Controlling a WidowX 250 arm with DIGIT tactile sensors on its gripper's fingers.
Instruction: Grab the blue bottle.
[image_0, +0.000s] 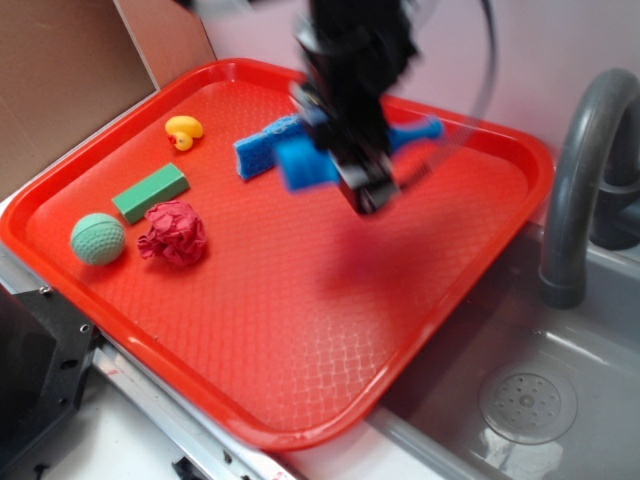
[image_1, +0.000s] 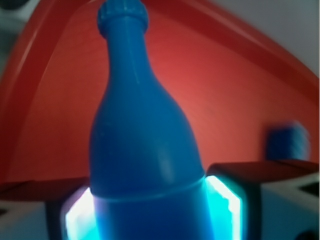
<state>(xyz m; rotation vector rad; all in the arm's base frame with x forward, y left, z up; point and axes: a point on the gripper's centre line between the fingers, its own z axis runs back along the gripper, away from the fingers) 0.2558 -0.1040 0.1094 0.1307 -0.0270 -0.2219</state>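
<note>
The blue bottle (image_1: 142, 135) fills the wrist view, its ribbed cap pointing away over the red tray (image_1: 235, 95). My gripper (image_1: 150, 205) is shut on the bottle's lower body, with a lit pad pressed against each side. In the exterior view the gripper (image_0: 352, 150) is blurred over the far middle of the tray (image_0: 300, 330). The bottle (image_0: 410, 133) lies crosswise in it, cap to the right and base to the left. A shadow falls on the tray below, so the bottle seems to be off the surface.
On the tray are a blue bumpy sponge (image_0: 262, 150), a yellow duck (image_0: 184, 131), a green block (image_0: 150, 192), a teal dimpled ball (image_0: 98, 239) and a crumpled red paper ball. A grey sink (image_0: 520, 400) with a faucet (image_0: 580, 190) lies to the right.
</note>
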